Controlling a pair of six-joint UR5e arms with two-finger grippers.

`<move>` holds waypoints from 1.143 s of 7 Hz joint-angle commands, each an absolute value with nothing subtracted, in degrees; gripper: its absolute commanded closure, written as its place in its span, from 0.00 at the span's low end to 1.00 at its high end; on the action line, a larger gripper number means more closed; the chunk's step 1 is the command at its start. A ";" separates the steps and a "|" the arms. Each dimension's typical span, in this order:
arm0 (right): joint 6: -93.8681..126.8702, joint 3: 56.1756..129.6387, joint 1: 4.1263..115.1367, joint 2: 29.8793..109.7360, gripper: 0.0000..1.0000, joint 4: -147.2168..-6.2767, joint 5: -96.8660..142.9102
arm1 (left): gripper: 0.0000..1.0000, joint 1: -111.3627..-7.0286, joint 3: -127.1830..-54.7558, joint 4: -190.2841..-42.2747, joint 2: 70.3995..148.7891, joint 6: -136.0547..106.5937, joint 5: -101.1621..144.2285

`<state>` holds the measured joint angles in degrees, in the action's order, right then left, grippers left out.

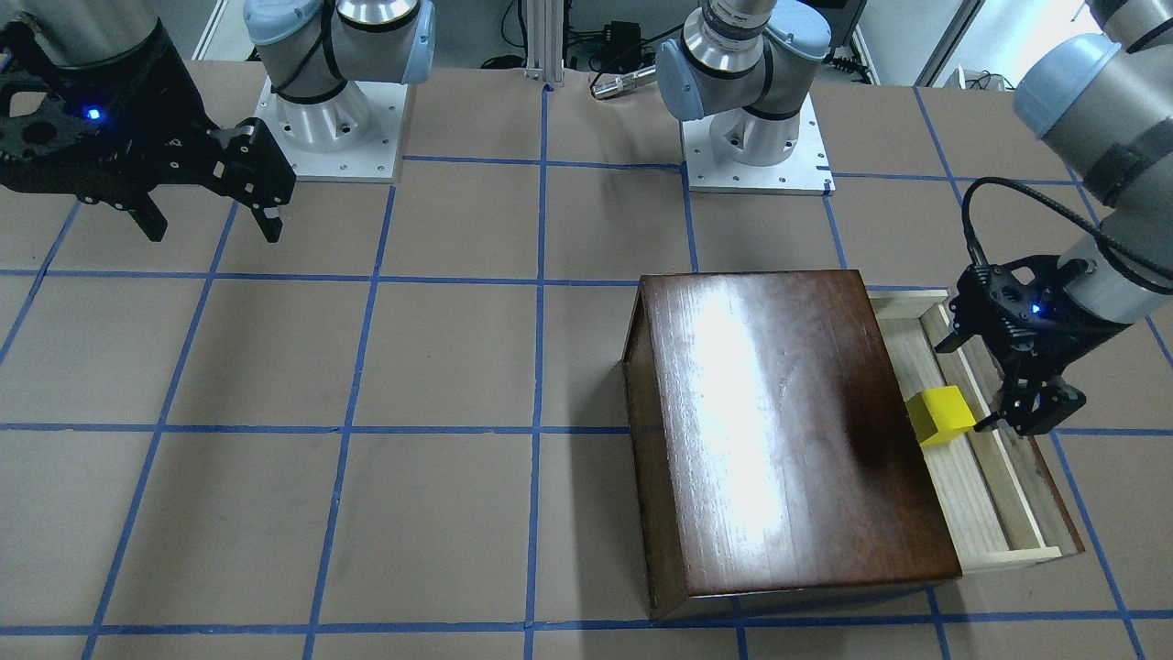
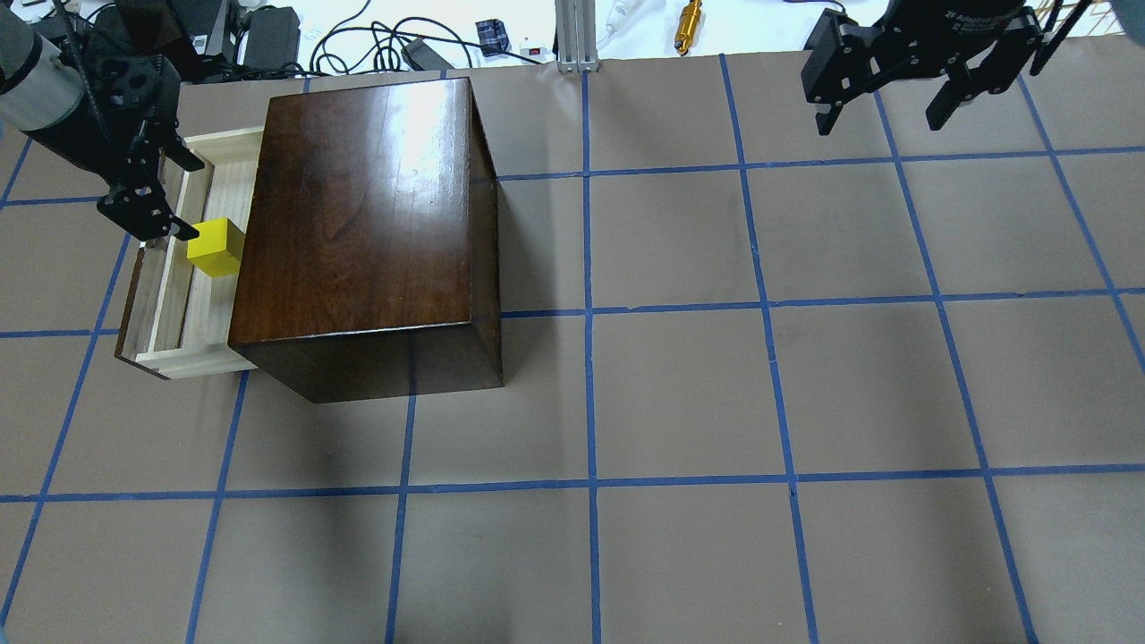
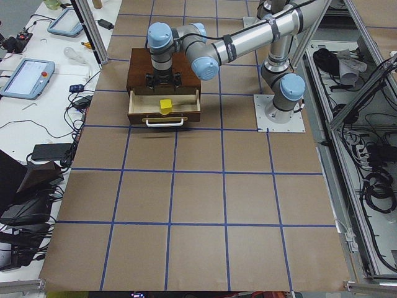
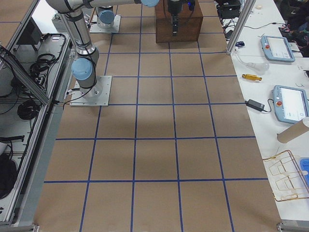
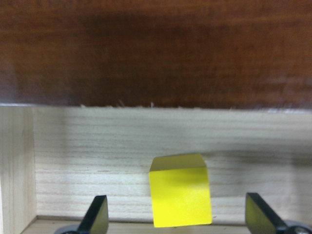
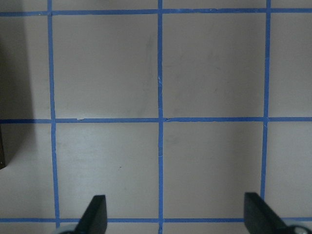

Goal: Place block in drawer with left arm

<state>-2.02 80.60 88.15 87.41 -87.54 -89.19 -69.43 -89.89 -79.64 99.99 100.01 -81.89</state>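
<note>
The yellow block (image 1: 944,415) rests on the floor of the open drawer (image 1: 962,500), which is pulled out of the dark-brown wooden box (image 1: 779,422). My left gripper (image 1: 1026,417) hangs open just above the drawer, beside the block and over the drawer's front part. In the left wrist view the block (image 5: 180,197) sits free on the pale drawer floor (image 5: 97,146) between my spread fingertips (image 5: 97,217), touching neither. From overhead the block (image 2: 215,248) lies next to the box's face (image 2: 358,206), with my left gripper (image 2: 148,219) beside it. My right gripper (image 2: 881,116) is open and empty, high over the far side of the table.
The brown table carries a blue tape grid (image 2: 586,313). Both arm bases (image 1: 330,119) (image 1: 753,137) stand at the robot's edge. Cables and a brass tool (image 2: 689,16) lie beyond the table's far edge. The right wrist view shows only bare table (image 6: 161,122).
</note>
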 commanded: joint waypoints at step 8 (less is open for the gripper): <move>-2.02 80.60 88.15 87.36 0.00 -87.54 -89.21 | 0.00 -84.54 -87.19 -89.04 92.55 36.64 -88.23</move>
